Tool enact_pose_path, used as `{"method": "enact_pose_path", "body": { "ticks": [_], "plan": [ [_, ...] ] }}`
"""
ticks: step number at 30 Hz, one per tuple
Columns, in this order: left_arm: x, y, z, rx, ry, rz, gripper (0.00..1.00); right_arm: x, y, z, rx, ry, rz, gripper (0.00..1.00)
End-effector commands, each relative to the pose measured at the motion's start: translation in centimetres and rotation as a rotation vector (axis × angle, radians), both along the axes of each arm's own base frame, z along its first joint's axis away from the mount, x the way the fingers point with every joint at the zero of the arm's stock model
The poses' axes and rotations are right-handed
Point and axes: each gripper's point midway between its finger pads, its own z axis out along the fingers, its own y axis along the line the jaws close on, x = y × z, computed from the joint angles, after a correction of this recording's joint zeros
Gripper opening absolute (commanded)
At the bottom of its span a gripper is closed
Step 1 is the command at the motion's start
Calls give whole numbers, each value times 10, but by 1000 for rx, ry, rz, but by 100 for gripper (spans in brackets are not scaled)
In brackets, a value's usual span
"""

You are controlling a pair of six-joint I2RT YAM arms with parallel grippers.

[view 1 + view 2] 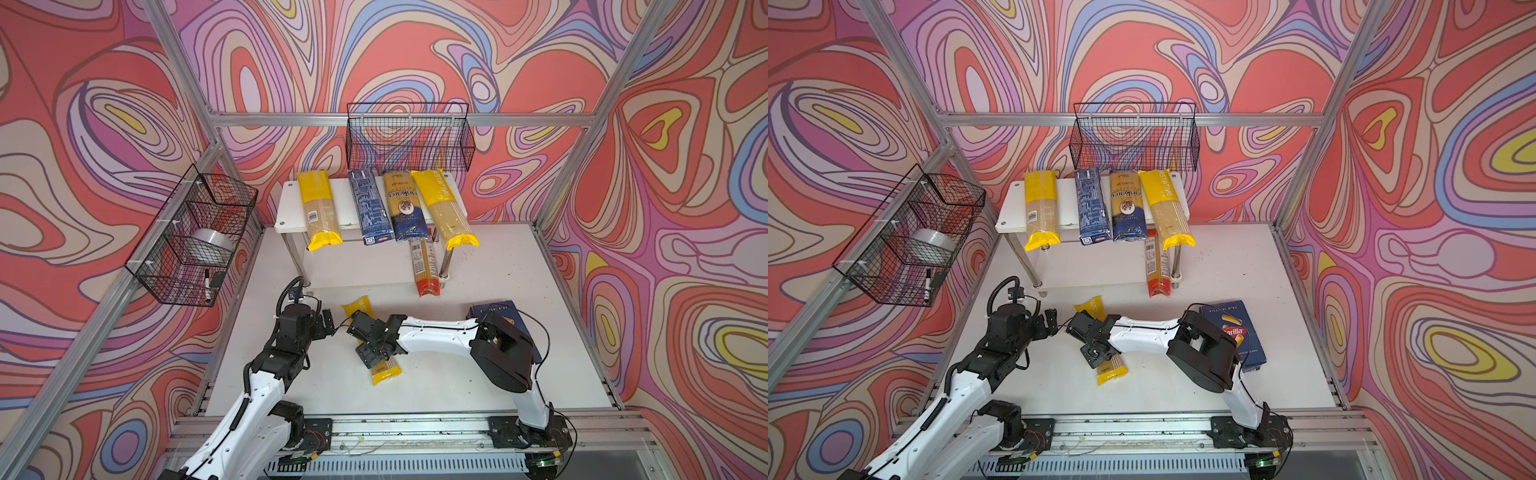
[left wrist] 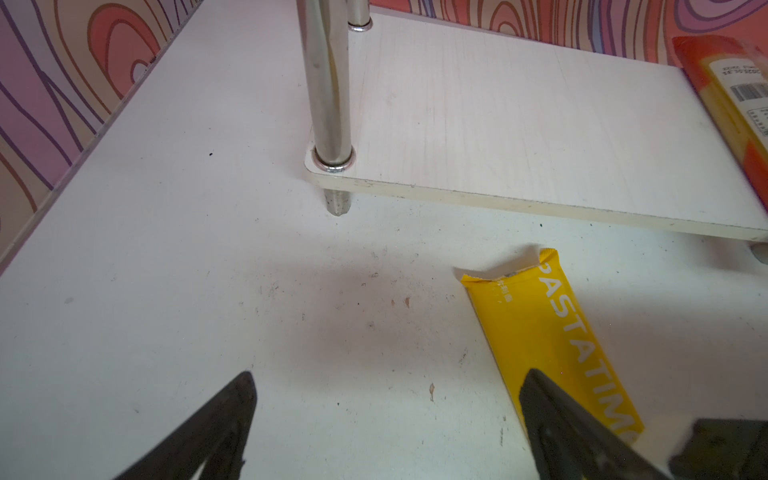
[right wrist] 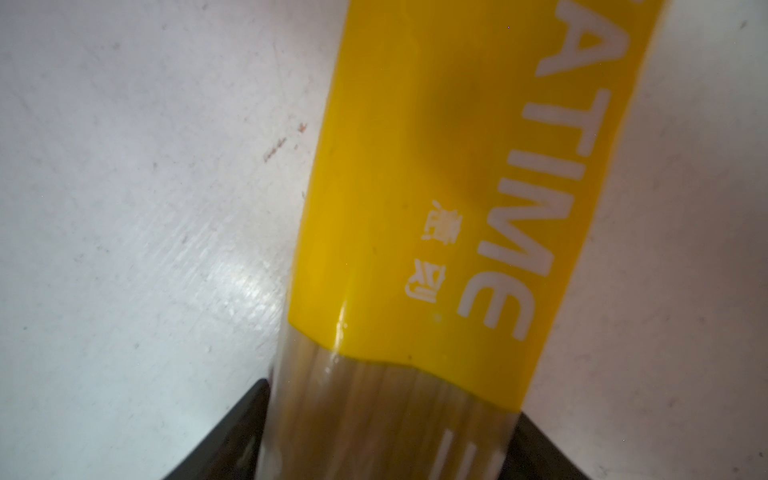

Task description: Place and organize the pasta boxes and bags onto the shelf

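Top views, both: we list the loose yellow packet (image 1: 384, 372) (image 1: 1109, 370) flat on the desk (image 1: 457, 386), slanted, in front of the shelf (image 1: 286, 208). The right hand (image 1: 376, 351) (image 1: 1098, 353) sits over its middle, so only the two ends show. The left hand (image 1: 328, 322) (image 1: 1051, 318) hovers near the packet's far end, apart from it. On the top tier, two yellow packets (image 1: 319, 203) (image 1: 442, 208) flank the narrow blue box (image 1: 371, 208) and the ankara bag (image 1: 405, 208). The red-ended packet (image 1: 424, 270) lies on the lower tier and juts over its front edge. The Barilla box (image 1: 1246, 328) lies on the desk under the right arm's elbow, and its label shows in a top view.

Left wrist view: the left hand (image 2: 388, 374) is open, with bare desk between its fingers. The loose yellow packet (image 2: 552, 332) lies beside one finger. We also see the lower tier (image 2: 498, 124) close up.

Right wrist view: the right hand (image 3: 392, 399) straddles the packet (image 3: 415, 166), one finger against each edge of its clear section. We cannot tell whether they squeeze it. Only this view shows the straddle.
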Motion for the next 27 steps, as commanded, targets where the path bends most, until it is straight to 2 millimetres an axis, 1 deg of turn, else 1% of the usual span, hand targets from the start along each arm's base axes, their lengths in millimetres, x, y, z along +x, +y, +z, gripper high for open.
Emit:
{"method": "enact_pose_path", "body": {
  "ticks": [1,3,6,11,16,19,23,25,27],
  "plan": [
    [-3,5,-5,1,17,26,100,-3,-16,-11,-55,-8,-13,72],
    [-3,5,-5,1,17,25,100,-2,-16,-11,-54,-9,-15,70],
    [-3,5,-5,1,17,26,100,-2,-17,-11,-54,-11,-15,62],
    [-3,6,-5,3,19,34,100,-3,-17,-7,-33,-16,-17,54],
    [-3,6,-5,2,19,32,100,-4,-17,-3,-12,-21,-14,39],
    [-3,7,-6,2,20,33,100,-4,-17,-1,-1,-26,-14,33],
    [-3,7,-6,2,19,34,100,-4,-18,4,14,-37,-19,24],
    [-3,7,-5,2,18,33,100,-3,-18,7,24,-46,-28,18],
    [-3,7,-6,3,18,34,100,-1,-21,13,34,-63,-42,15]
  ]
}}
